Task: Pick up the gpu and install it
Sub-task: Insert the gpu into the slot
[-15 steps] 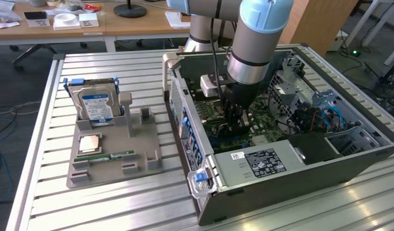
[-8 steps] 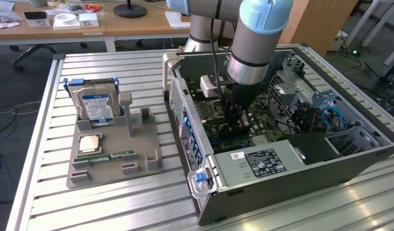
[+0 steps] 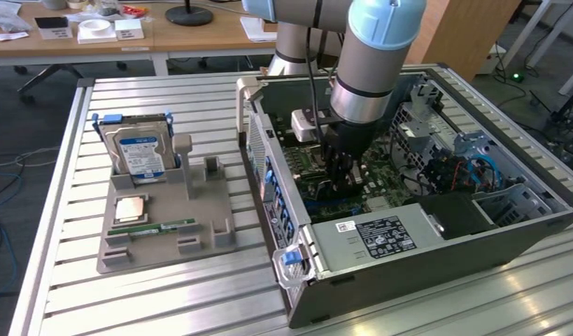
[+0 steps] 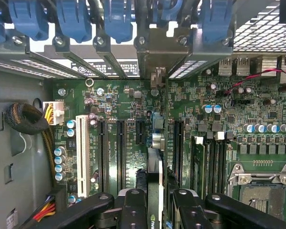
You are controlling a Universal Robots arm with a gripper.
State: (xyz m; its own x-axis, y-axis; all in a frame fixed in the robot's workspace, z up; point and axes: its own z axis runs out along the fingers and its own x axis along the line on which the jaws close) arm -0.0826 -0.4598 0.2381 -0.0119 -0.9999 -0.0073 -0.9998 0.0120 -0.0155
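Slatted metal table (image 3: 127,294) holds an open grey computer case (image 3: 510,245); inside it, above the green motherboard (image 4: 128,102), my black gripper (image 4: 157,210) clamps the thin green-edged gpu card (image 4: 155,176).

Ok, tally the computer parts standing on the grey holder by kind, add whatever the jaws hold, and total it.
hard drive: 1
processor chip: 1
memory stick: 1
gpu, gripped edge-on in the jaws over the motherboard: 1
Total: 4, of which 3 on the grey holder
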